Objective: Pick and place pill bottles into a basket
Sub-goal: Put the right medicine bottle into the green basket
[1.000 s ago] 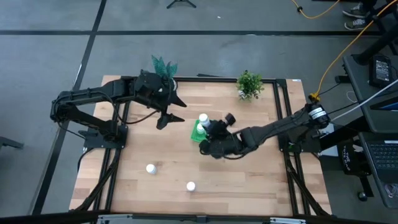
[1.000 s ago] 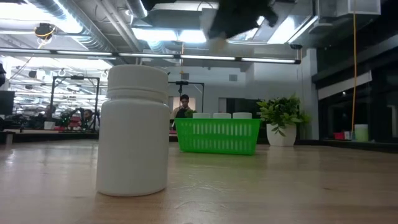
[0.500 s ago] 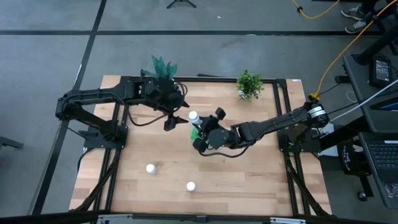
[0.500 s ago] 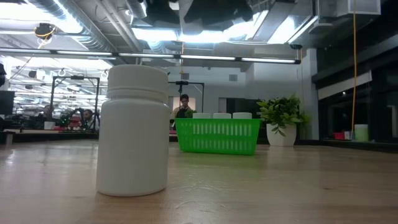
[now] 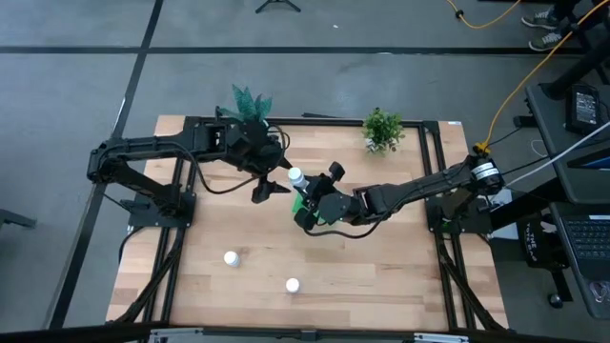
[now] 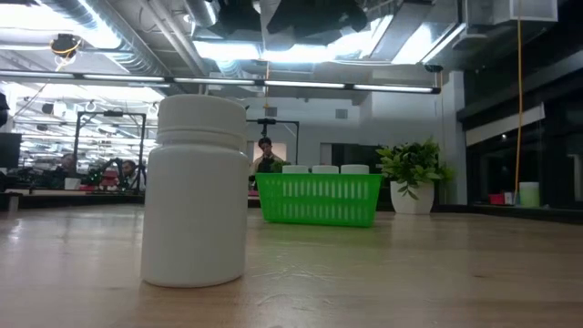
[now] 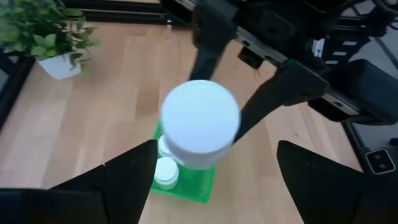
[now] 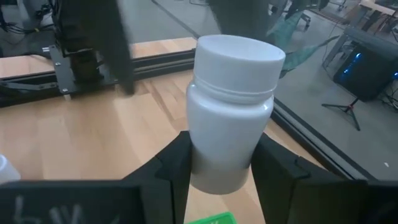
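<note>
My right gripper (image 5: 307, 197) is shut on a white pill bottle (image 5: 296, 177) and holds it above the green basket (image 5: 301, 207), which the gripper mostly hides. My left gripper (image 5: 277, 180) is open just left of that bottle; in the left wrist view its fingers stand on either side of the cap (image 7: 200, 118) without touching. The basket (image 7: 186, 183) holds other bottles (image 7: 166, 172). Two more bottles (image 5: 231, 258) (image 5: 293, 284) stand on the table near its front edge. My right gripper pinches the bottle's lower body (image 8: 219, 163) between its two fingers (image 8: 176, 165), one on each side. The fingers come from the table's right, slanting slightly down. The bottle is lifted clear over the basket, its cap (image 8: 240, 55) pointing toward my left gripper.
A leafy plant in a white pot (image 5: 382, 131) and a blue-green plant (image 5: 251, 101) stand at the table's far edge. In the low view one bottle (image 6: 196, 191) stands close in front and the basket (image 6: 319, 199) farther back.
My right gripper has carried the bottle up and toward the table's left, tipping its cap toward my left gripper. My left gripper has come down and toward the table's right, up to the bottle, so its fingers now flank the cap.
</note>
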You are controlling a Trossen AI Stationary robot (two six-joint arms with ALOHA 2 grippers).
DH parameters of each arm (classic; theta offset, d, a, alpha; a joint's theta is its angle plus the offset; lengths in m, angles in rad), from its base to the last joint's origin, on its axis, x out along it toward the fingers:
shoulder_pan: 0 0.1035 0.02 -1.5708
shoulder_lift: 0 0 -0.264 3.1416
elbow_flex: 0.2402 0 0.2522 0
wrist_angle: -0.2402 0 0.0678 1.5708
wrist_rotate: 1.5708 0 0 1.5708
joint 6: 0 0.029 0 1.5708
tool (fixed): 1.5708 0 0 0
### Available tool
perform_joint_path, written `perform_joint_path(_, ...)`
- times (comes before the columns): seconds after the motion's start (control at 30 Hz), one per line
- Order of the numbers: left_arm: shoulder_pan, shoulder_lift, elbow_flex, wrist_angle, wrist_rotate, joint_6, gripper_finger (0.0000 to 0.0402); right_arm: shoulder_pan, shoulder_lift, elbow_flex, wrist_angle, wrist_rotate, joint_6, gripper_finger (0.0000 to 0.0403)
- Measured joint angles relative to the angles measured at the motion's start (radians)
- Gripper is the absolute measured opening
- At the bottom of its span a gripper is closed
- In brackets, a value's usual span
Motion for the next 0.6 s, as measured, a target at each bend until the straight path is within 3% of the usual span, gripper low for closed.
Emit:
perform_joint_path(0.37,-0.006,0.007,0.023,0.018,-0.006,-0.008,0.0275,-0.010,0.000,0.000,0.022,-0.039,-0.016,0.0135)
perform_joint_path(0.6,-0.006,0.007,0.061,0.008,-0.009,0.000,0.0216,-0.010,0.000,0.000,0.028,-0.040,-0.018,0.0135)
